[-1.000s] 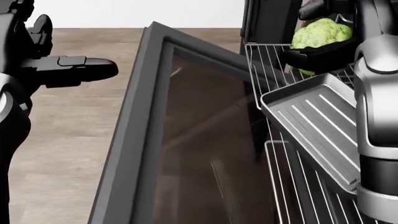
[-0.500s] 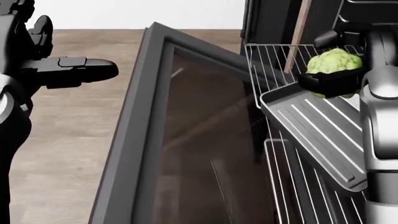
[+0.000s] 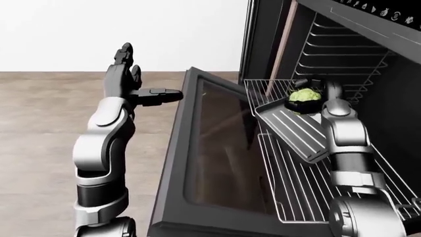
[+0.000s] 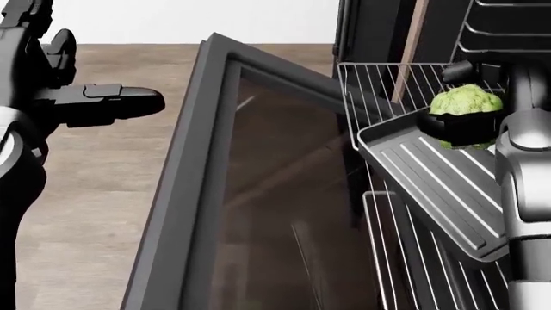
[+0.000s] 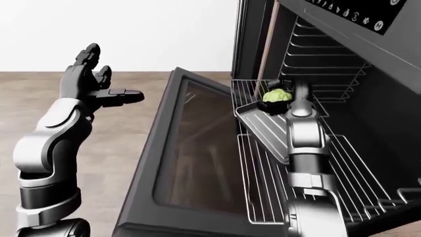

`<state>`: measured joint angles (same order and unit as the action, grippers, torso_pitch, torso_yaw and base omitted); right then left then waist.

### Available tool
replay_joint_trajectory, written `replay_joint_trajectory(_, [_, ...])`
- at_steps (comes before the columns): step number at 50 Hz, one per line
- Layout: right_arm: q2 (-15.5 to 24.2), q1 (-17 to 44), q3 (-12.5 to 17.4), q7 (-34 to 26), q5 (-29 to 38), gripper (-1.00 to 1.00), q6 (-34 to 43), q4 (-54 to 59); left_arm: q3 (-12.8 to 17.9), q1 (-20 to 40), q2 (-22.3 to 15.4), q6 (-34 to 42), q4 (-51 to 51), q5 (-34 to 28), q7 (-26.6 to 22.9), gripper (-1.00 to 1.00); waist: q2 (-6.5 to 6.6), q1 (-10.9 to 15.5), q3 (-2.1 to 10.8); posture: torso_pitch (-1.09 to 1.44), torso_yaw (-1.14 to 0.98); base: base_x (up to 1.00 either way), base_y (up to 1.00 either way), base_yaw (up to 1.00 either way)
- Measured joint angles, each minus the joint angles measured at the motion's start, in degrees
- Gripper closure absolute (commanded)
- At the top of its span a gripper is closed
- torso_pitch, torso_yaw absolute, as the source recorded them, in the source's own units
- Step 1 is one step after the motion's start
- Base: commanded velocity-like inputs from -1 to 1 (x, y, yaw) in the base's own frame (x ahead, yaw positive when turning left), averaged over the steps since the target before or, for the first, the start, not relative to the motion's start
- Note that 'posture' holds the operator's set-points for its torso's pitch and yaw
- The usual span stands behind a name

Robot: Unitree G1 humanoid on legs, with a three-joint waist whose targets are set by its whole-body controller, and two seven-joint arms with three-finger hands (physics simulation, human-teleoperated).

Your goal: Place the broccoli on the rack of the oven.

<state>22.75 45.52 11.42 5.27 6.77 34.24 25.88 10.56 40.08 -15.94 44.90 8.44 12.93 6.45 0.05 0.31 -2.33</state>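
Note:
The pale green broccoli is held in my right hand, whose black fingers close round it from below and above. It hovers just over the upper edge of a tilted grey baking tray, which lies across the upper wire rack of the open oven. The same broccoli shows in the left-eye view, inside the oven's mouth. At the left of the head view my left hand is raised and open, fingers spread, holding nothing.
The oven door hangs open, filling the middle of the head view, with wooden floor to its left. A lower wire rack is pulled out below the tray. Rack rails line the oven cavity.
My right hand has carried the broccoli down and slightly right, from above the rack to just over the tray's upper edge. The left hand has barely moved.

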Motion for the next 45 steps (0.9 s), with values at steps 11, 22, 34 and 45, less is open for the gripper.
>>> replay_joint_trajectory(11, [1.0, 0.3, 0.7, 0.7, -0.2, 1.00, -0.3, -2.2, -0.2, 0.0, 0.1, -0.9, 1.3, 0.3, -0.2, -1.00, 0.73, -0.9, 0.13, 0.00, 0.00, 0.20, 0.00, 0.00])
replay_joint_trajectory(22, [0.1, -0.1, -0.5, 0.2, -0.7, 1.00, -0.2, -1.0, 0.5, -0.4, -0.3, 0.4, 0.6, 0.2, 0.3, -1.00, -0.26, -0.2, -0.16, 0.00, 0.00, 0.00, 0.00, 0.00])
replay_joint_trajectory(34, [1.4, -0.7, 0.6, 0.8, -0.3, 1.00, -2.0, 0.7, 0.1, 0.4, -0.3, 0.6, 1.7, 0.4, 0.3, -1.00, -0.47, 0.1, 0.15, 0.00, 0.00, 0.00, 0.00, 0.00])
replay_joint_trajectory(45, [2.1, -2.1, 0.9, 1.7, -0.2, 1.00, -4.5, 5.2, 0.3, -0.5, -0.2, -0.8, 0.2, 0.0, -0.2, -1.00, -0.49, 0.1, -0.14, 0.00, 0.00, 0.00, 0.00, 0.00])
